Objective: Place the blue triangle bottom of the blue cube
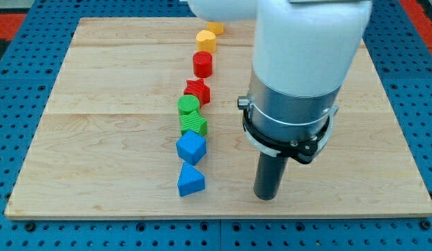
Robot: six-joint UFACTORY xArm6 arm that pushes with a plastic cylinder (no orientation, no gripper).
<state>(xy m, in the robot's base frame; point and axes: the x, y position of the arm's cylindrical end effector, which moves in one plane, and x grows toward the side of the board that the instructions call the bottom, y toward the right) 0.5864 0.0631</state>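
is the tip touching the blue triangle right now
No, my tip stands clear to the view's right of the blue triangle, with bare board between them.

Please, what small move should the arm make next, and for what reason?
Probably none toward the blocks: I would draw my tip away toward the view's right. The blue triangle already lies just below the blue cube, near the board's bottom edge, in line with the column of blocks. My tip stands apart, at the triangle's right, touching nothing.
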